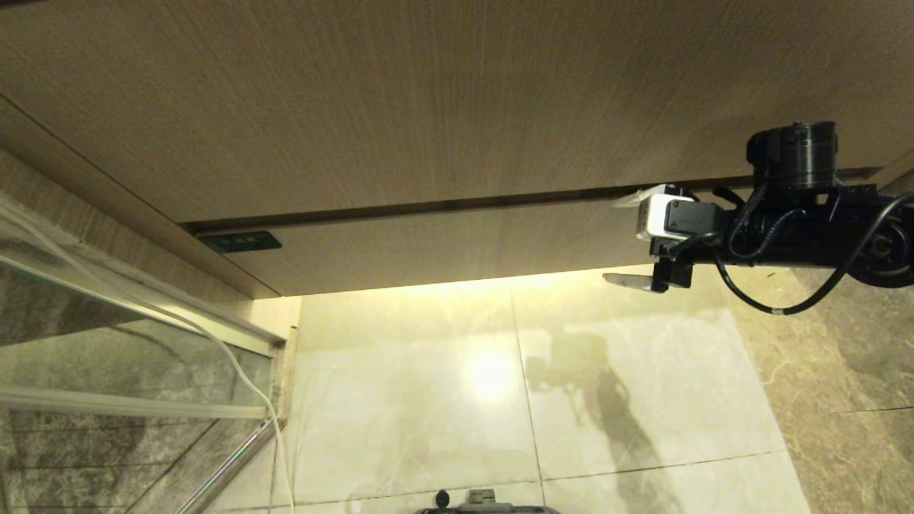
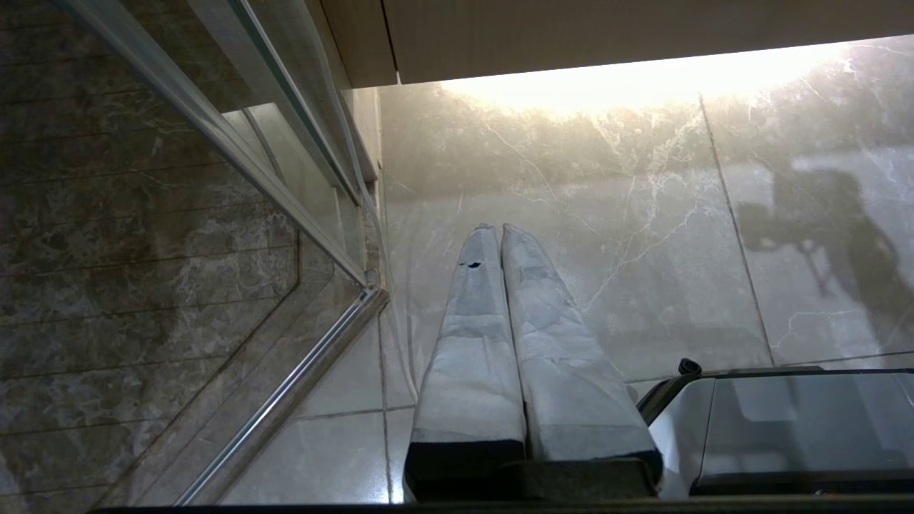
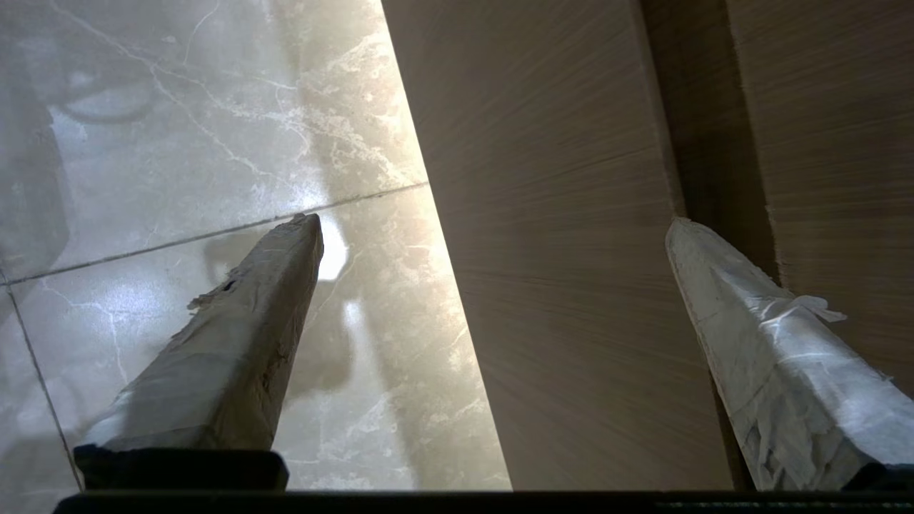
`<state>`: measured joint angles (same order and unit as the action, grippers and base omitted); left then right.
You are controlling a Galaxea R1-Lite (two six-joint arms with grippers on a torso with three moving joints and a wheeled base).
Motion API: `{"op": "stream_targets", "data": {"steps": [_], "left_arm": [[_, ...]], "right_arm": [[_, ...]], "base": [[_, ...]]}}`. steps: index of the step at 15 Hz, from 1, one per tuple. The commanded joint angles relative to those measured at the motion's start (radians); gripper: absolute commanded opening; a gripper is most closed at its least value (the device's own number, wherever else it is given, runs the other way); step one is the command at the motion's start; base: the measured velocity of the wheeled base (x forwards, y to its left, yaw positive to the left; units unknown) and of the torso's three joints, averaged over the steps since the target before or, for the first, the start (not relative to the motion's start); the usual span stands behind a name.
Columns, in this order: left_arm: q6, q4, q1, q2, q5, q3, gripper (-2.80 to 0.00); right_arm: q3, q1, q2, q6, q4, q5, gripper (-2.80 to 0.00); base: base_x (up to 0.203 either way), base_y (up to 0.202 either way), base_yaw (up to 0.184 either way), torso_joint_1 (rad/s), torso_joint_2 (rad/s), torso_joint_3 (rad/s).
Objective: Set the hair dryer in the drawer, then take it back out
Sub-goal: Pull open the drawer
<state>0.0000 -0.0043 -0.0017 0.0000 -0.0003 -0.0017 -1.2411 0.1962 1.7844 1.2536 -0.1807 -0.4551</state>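
The drawer [image 1: 457, 239] was shut, its flat wood-grain front flush below the taller wood panel [image 1: 428, 100], with a thin dark seam between the two. A small dark label [image 1: 240, 242] sat at the drawer front's upper corner on the robot's left. The hair dryer appeared in none of the views, so its location could not be told. The right tool [image 1: 628, 239] was positioned in front of the drawer front, towards its end on the robot's right, pointing across it towards the label. Its two taped fingers [image 3: 235, 335] stood wide apart and empty: the upper finger lay level with the seam above the drawer, and the lower finger lay level with the drawer's bottom edge, so that the drawer front's height fell between them. Whether either finger touched the wood could not be determined. The left tool [image 2: 500, 235] hung low, well away from the drawer, above the pale marble floor [image 1: 500, 400] and beside a glass partition [image 2: 214, 143]; its fingers were pressed together with nothing between them. A bright light reflection lay on the floor directly below the drawer.
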Motion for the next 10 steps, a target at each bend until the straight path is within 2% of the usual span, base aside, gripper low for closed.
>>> {"op": "stream_targets", "data": {"steps": [1,10], "left_arm": [[0.000,0.000,0.000,0.000,0.000,0.000,-2.80],[0.000,0.000,0.000,0.000,0.000,0.000,-2.80]], "right_arm": [[-0.004,0.000,0.030,0.012,-0.005,-0.004,0.00],[-0.132,-0.017,0.125,0.003,0.000,0.027,0.00]], "base": [[0.000,0.000,0.000,0.000,0.00,0.000],[0.000,0.000,0.000,0.000,0.00,0.000]]}}
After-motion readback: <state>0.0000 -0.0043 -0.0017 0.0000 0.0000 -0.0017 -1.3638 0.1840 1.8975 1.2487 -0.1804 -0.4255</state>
